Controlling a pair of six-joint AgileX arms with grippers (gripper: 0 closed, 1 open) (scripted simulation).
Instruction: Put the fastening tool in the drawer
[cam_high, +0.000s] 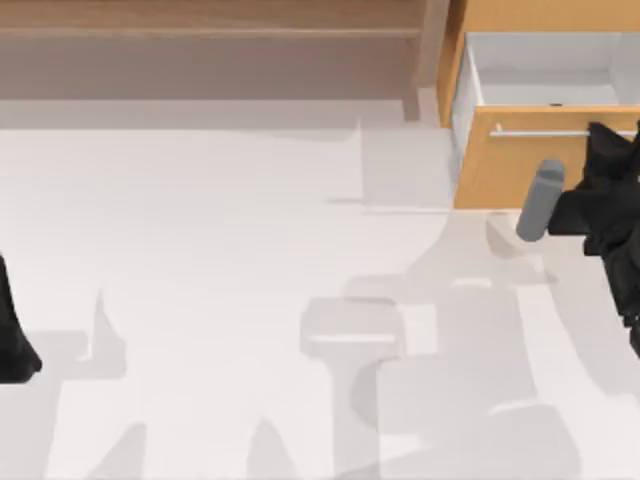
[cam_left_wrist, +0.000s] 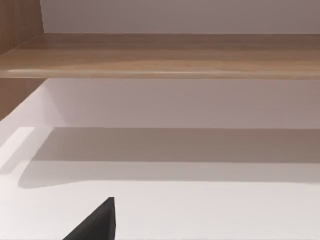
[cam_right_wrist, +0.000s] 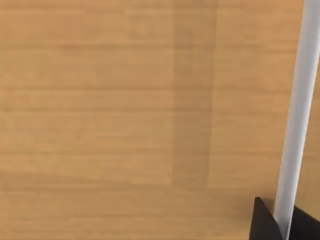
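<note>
Drawer (cam_high: 497, 172), one only, stands pulled open at the table's (cam_high: 200, 260) far right, rigid and free-sliding, best held by its single silver bar handle (cam_high: 540, 132), which the right hand (cam_high: 600, 136) pinches, one grey cylinder (cam_high: 540, 200), part of the right arm, just beside it, left arm (cam_high: 12, 340) parked far left.

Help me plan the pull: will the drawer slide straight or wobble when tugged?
Probably stiff: the drawer looks like a rigid wooden box. It likely slides straight, being already partly open. Its smooth silver handle, where the right tool sits, may be slippery.
</note>
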